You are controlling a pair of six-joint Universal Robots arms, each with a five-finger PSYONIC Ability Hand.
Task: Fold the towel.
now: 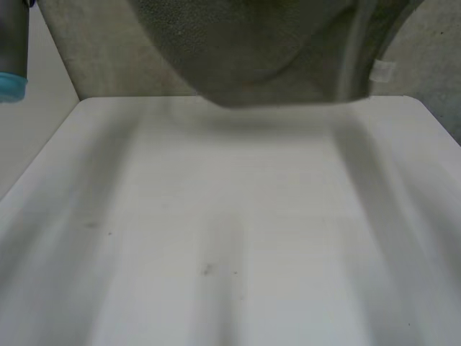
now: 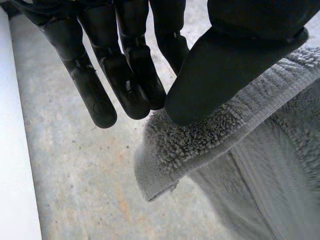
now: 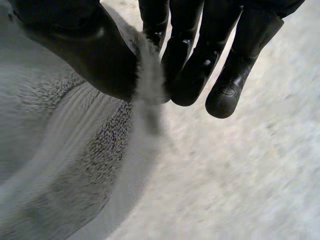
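Note:
A grey terry towel (image 1: 252,50) hangs in the air above the far edge of the white table (image 1: 230,231), held up off it. In the left wrist view my left hand (image 2: 220,65) pinches a corner of the towel (image 2: 200,145) between its thumb and its straight fingers (image 2: 135,85). In the right wrist view my right hand (image 3: 100,55) pinches the towel's edge (image 3: 145,85) between thumb and fingers (image 3: 195,75), and the cloth (image 3: 65,165) drops away below the thumb. A white label (image 1: 383,71) shows on the towel's right side.
My left arm's light-blue cap (image 1: 11,86) shows at the left of the head view. A grey wall stands beyond the table's edge. A few small dark specks (image 1: 207,270) mark the tabletop.

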